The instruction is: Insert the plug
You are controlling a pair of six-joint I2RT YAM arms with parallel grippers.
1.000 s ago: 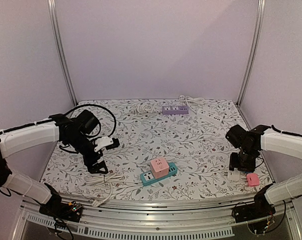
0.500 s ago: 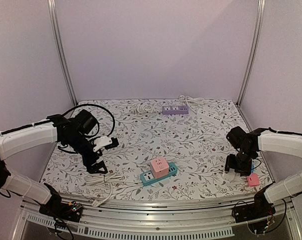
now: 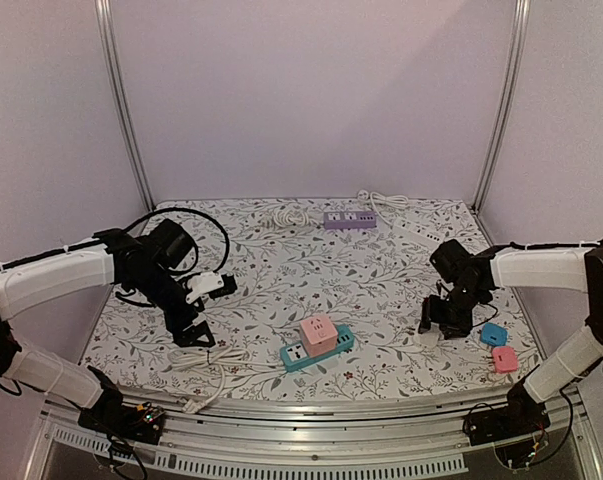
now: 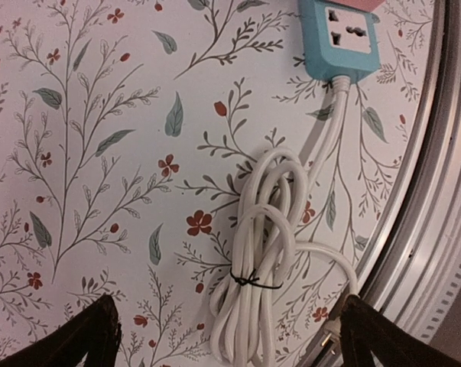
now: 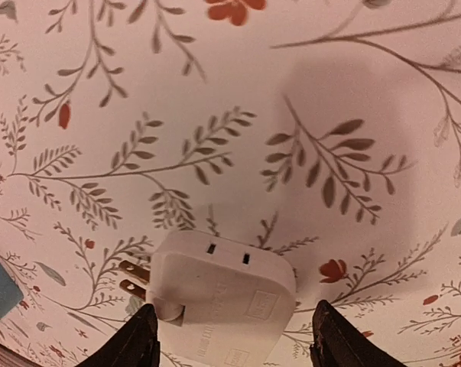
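Clearly the danger begins on the left side: the left gripper [image 3: 194, 333] hangs with its jaws spread wide, its dark fingers [image 4: 89, 340] far apart and grasping nothing, above the coiled white cord [image 4: 262, 260] near the front edge of the table [image 3: 381, 280]. So nothing holds the teal power strip [image 3: 294, 356], which lies free just to the right of its cord, with the pink cube [image 3: 318, 333] sitting on it. I judge that a push from the plug can make the strip slide or turn. The cube also leaves little free socket space, so the plug body may knock against it. Further right, well apart from the strip, the right gripper [image 3: 436, 325] has its jaws partly open around the white plug [image 5: 222, 294], low over the table. In the right wrist view the two prongs [image 5: 132, 277] point sideways, not down, so the wrist must turn the plug before it meets a socket. If this turn is not exact, the prongs may scrape the face of the strip and the plug may twist in the jaws. The small blue piece [image 3: 493, 333] and the pink piece [image 3: 504, 359] lie beside this arm, and a wide swing could hit them.
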